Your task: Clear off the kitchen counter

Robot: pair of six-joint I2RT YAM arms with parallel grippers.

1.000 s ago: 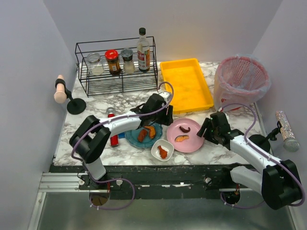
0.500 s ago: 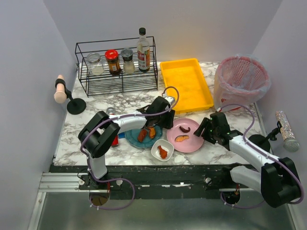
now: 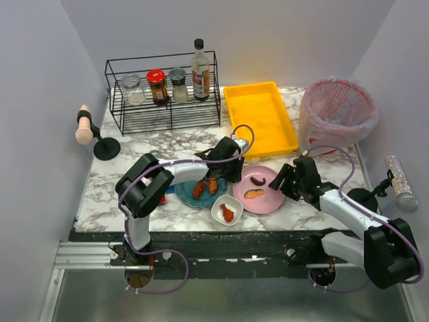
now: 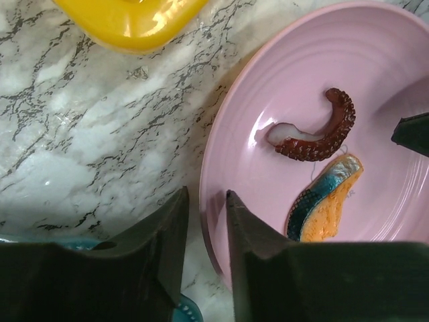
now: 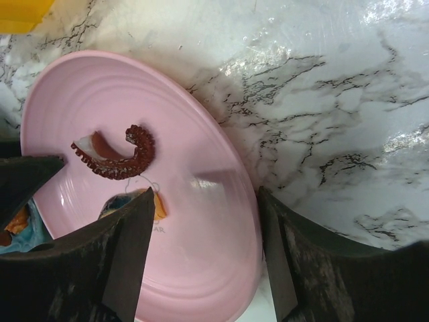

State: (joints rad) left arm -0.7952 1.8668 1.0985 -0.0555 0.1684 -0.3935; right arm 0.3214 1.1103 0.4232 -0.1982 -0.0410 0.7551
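Observation:
The marble kitchen counter (image 3: 194, 137) holds a pink plate (image 3: 269, 201) with a red octopus tentacle (image 3: 259, 180) and an orange-and-blue fish piece (image 3: 254, 194). My left gripper (image 3: 232, 171) is at the plate's left rim. In the left wrist view my left gripper (image 4: 208, 198) has its jaws a narrow gap apart astride the plate's (image 4: 375, 87) rim, with marble showing beside the rim. My right gripper (image 3: 284, 181) is at the plate's right rim. In the right wrist view it (image 5: 204, 194) is wide open over the plate (image 5: 100, 87).
A blue plate (image 3: 181, 194) with food pieces and a small white bowl (image 3: 218, 204) lie left of the pink plate. A yellow tray (image 3: 258, 117), a pink bin (image 3: 337, 111) and a wire rack (image 3: 164, 114) with jars stand at the back. A red can (image 3: 159, 196) sits behind my left arm.
My left gripper moved down to the pink plate's left rim. My right gripper edged left onto the plate's right rim.

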